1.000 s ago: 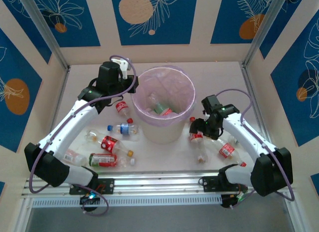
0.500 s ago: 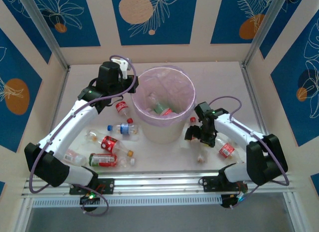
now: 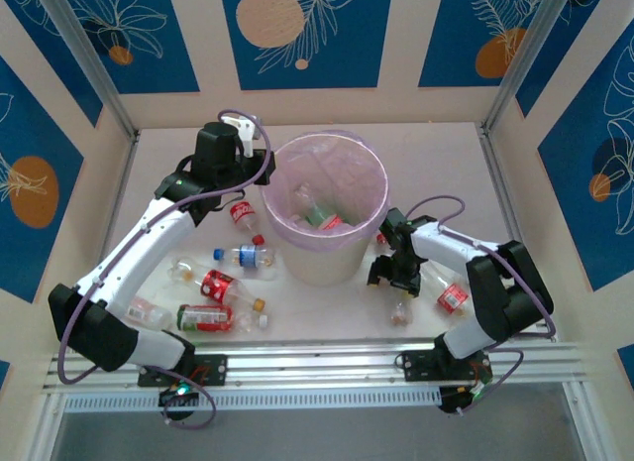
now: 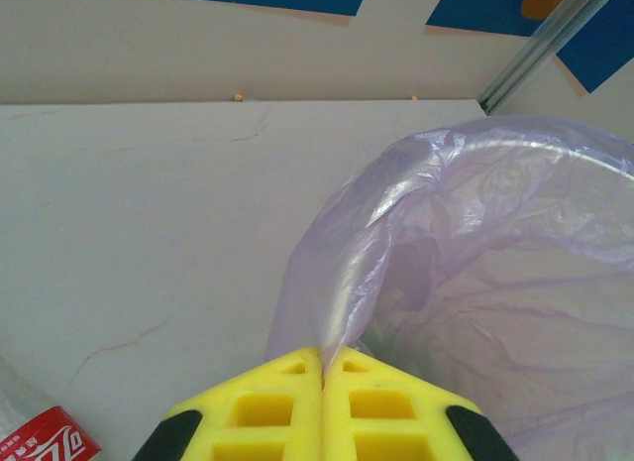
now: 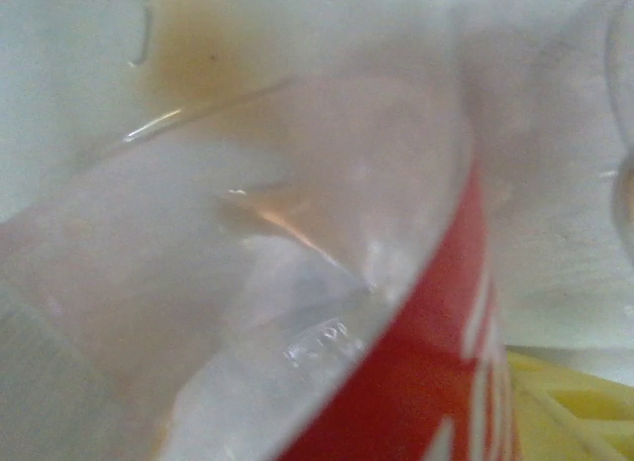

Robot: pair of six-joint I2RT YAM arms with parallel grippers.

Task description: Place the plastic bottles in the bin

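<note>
I am two arms of one build. My left arm [image 3: 139,243] and my right arm [image 3: 451,245] have smooth white links between chunky black joints, and each sits on a black base [image 3: 193,367]. A thin purple cable [image 3: 238,112] loops along each arm. My left gripper [image 4: 323,357] has bright yellow fingers [image 4: 267,413] moulded with rectangular pockets, black at the outer corners. My right gripper [image 3: 398,273] has a black body.

Seen from my console: a white bin [image 3: 319,265] under a translucent pinkish-purple liner [image 3: 369,183], clear red-labelled bottles [image 3: 220,286] and a blue-labelled bottle [image 3: 241,254] on the pale surface [image 3: 436,154]; my left tool [image 4: 323,360] is yellow, the wall panels [image 3: 347,55] navy with orange discs.
</note>
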